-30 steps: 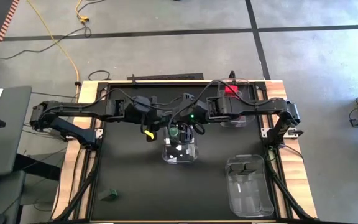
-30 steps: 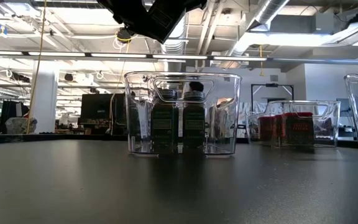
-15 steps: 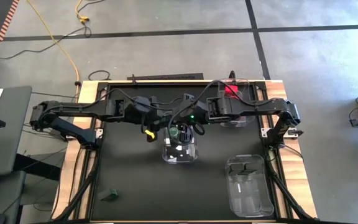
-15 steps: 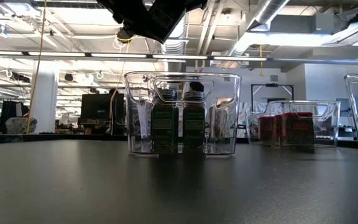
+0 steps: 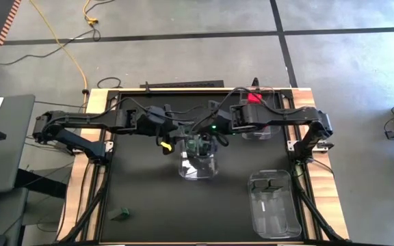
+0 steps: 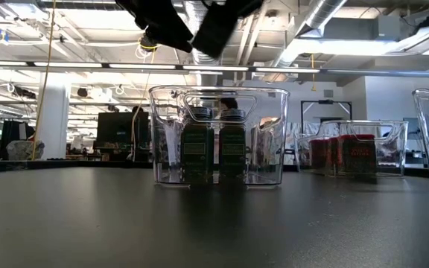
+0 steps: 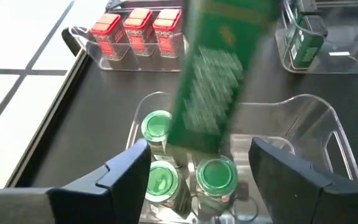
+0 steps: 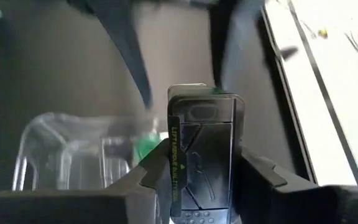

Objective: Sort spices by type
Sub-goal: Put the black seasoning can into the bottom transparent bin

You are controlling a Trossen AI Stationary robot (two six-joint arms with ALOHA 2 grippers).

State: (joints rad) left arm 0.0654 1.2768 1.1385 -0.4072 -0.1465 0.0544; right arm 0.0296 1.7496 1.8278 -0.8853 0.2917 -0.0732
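Note:
A green-labelled spice container hangs over the middle clear bin, where round green-topped jars stand upright. My right gripper is shut on the container, reaching in from the table's right. My left gripper comes from the table's left. It is open, with one finger on each side of the container's lower end and a gap to each. My right gripper pinches the container's two side faces between its two fingers, on the half away from the cap. The fingers slant down from the table's right and lie across it. The container is lifted clear above the bin, tilted.
A bin with red boxes stands at the far right. Another clear bin with dark containers sits near right. A small green thing lies at the near left.
My left gripper has opened and let go of the container, staying where it was. My right gripper has tipped a little with the container, which has swung to a new tilt above the bin.

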